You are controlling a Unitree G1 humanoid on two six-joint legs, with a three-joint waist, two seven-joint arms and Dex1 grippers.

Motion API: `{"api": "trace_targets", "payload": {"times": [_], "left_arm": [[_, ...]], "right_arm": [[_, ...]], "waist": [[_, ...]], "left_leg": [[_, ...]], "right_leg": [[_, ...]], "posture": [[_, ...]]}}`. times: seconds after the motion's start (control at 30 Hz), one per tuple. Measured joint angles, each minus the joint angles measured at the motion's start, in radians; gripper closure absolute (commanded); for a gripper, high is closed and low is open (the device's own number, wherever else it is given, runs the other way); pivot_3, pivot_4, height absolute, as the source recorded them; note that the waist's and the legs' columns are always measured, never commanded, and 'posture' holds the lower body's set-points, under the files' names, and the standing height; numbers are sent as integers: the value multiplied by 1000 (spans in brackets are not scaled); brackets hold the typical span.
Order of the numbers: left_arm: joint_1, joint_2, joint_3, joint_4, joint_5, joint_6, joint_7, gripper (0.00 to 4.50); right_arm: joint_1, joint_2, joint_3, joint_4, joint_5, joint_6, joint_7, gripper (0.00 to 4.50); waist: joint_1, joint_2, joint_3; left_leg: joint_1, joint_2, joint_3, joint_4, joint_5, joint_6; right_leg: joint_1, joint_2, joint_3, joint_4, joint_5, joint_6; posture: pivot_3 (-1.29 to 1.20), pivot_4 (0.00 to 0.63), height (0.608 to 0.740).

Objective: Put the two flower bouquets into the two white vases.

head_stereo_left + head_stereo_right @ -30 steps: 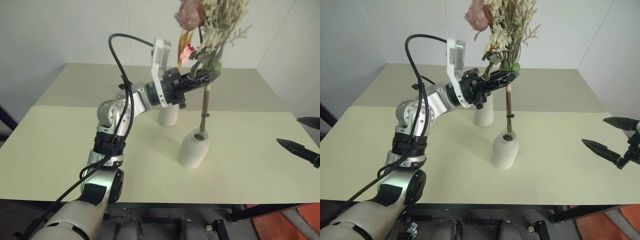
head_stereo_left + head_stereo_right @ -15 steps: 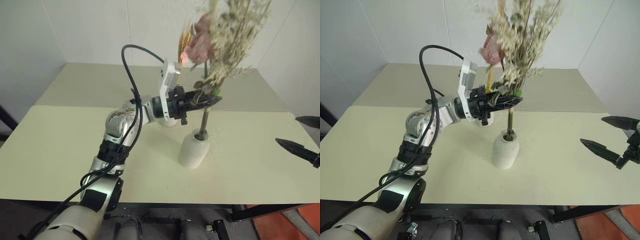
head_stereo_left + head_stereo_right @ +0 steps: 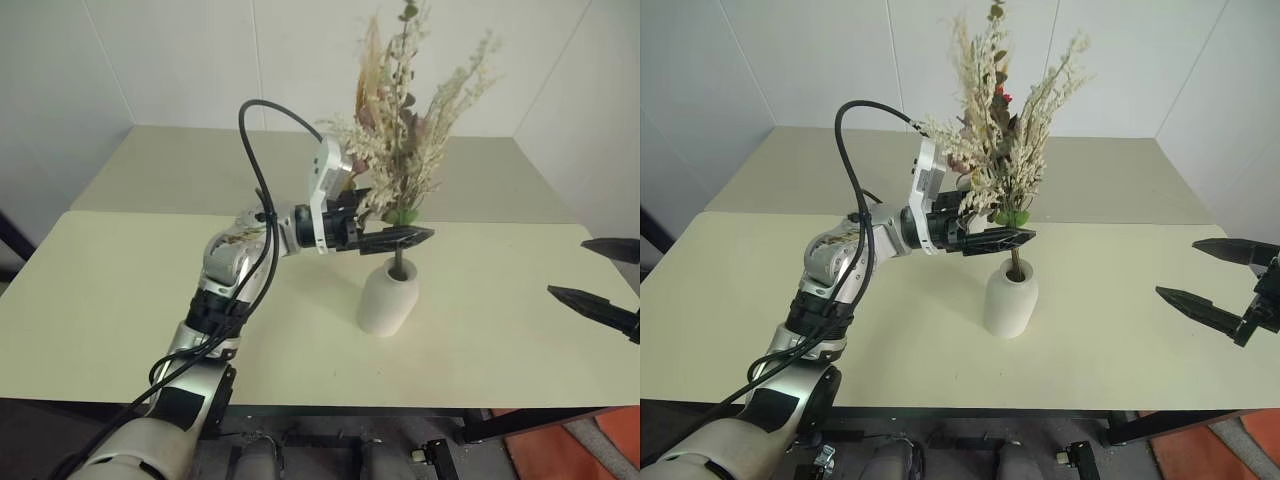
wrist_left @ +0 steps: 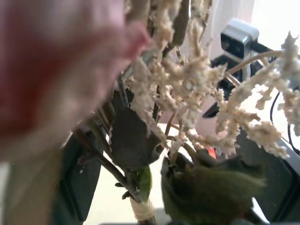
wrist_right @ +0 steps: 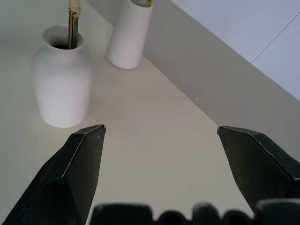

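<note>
A robot's left gripper [image 3: 1008, 238] reaches sideways with its two black fingers spread apart, level with the base of a fuller rose bouquet [image 3: 1002, 140] whose brown stems drop just below the fingers into a rounded white vase [image 3: 1010, 298]. The bouquet stands upright in the neck; whether the fingers touch it cannot be told. Behind the gripper's wrist, mostly hidden, stands a tall narrow vase [image 5: 129, 33] holding the slim wheat-like bunch [image 3: 372, 58]. The right gripper [image 3: 1220, 288] hangs well off to the side, fingers wide apart and empty. The bouquet looks light, dry and brittle at the top, top-heavy over thin stiff stems; the bound stems [image 4: 140, 209] under the leaves seem the safest place to hold. The vase looks smooth, hard and easy to tip.
</note>
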Motion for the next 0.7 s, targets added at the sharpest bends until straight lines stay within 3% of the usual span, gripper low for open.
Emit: {"api": "trace_targets", "payload": {"times": [0.7], "left_arm": [[50,157,-53,-54,124,-115,-84,43]], "right_arm": [[-109,-86,84,115,26,0,69,0]], "waist": [[-1,1,-1]], "left_leg": [[0,0,0,0,0,0]], "right_leg": [[-1,0,0,1,0,0]], "posture": [[0,150,740]]}}
